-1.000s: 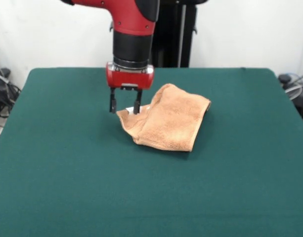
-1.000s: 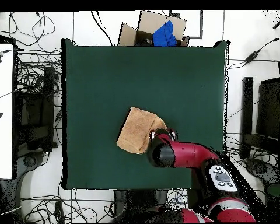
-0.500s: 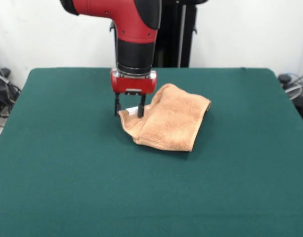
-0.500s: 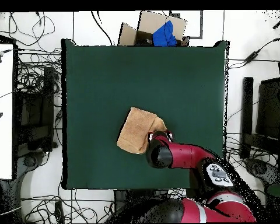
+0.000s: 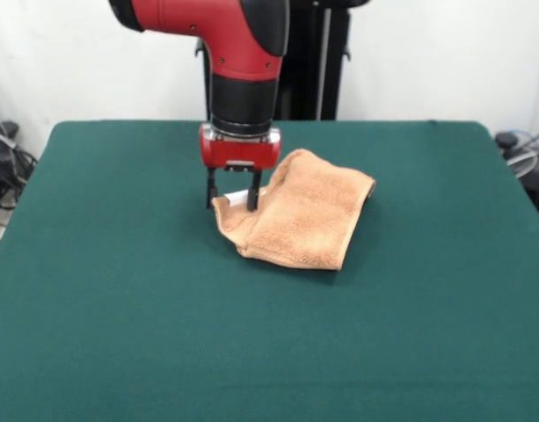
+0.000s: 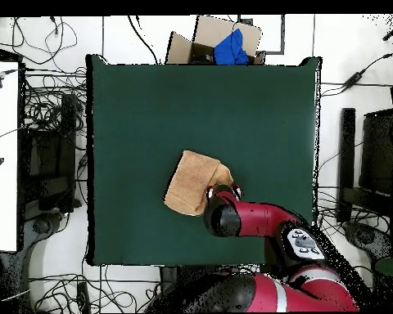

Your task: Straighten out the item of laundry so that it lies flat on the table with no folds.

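One towel (image 5: 295, 215) lies on one desk (image 5: 120, 299), folded over itself so that it shows as a single bunched piece with one small white tag (image 5: 236, 195) at its left corner. One red and black arm (image 5: 238, 61) comes down over it, carrying one hand (image 5: 232, 202) with two dark fingers (image 5: 211, 191). Beyond the far edge of the desk in the overhead view stands one cardboard box (image 6: 201, 37) holding one blue object (image 6: 232, 49). One white surface (image 6: 2, 155) sits off to the left of that view
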Controlling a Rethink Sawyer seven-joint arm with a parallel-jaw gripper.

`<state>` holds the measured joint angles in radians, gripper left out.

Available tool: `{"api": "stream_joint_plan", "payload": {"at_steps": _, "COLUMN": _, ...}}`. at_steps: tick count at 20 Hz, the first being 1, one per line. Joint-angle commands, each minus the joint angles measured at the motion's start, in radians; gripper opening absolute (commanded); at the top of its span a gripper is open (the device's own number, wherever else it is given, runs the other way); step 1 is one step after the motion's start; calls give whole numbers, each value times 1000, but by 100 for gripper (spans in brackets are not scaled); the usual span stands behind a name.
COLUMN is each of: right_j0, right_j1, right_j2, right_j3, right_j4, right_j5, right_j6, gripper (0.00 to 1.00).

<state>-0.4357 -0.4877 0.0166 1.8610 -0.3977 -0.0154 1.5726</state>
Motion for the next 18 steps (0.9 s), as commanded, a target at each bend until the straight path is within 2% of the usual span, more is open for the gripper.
{"api": "stream_joint_plan", "payload": {"at_steps": 1, "right_j0": 12, "right_j1": 55, "right_j2": 9, "right_j3": -21, "right_j4": -29, "right_j5": -68, "right_j6": 137, "gripper": 100}}
{"api": "stream_joint_plan", "payload": {"at_steps": 8, "right_j0": 28, "right_j1": 60, "right_j2": -12, "right_j3": -18, "right_j4": -17, "right_j5": -110, "right_j6": 154, "gripper": 100}}
{"api": "stream_joint_plan", "payload": {"at_steps": 9, "right_j0": 18, "right_j1": 64, "right_j2": -4, "right_j3": -17, "right_j4": -26, "right_j5": -149, "right_j6": 153, "gripper": 0}}
{"api": "stream_joint_plan", "payload": {"at_steps": 12, "right_j0": -13, "right_j1": 67, "right_j2": 26, "right_j3": -10, "right_j4": -43, "right_j5": -195, "right_j6": 157, "gripper": 0}}
{"api": "stream_joint_plan", "payload": {"at_steps": 14, "right_j0": 2, "right_j1": 65, "right_j2": 10, "right_j3": -14, "right_j4": -30, "right_j5": -173, "right_j6": 153, "gripper": 0}}
{"api": "stream_joint_plan", "payload": {"at_steps": 15, "right_j0": 26, "right_j1": 61, "right_j2": -10, "right_j3": -12, "right_j4": -12, "right_j5": -122, "right_j6": 147, "gripper": 0}}
{"api": "stream_joint_plan", "payload": {"at_steps": 18, "right_j0": 42, "right_j1": 45, "right_j2": -32, "right_j3": -2, "right_j4": -8, "right_j5": -108, "right_j6": 143, "gripper": 0}}
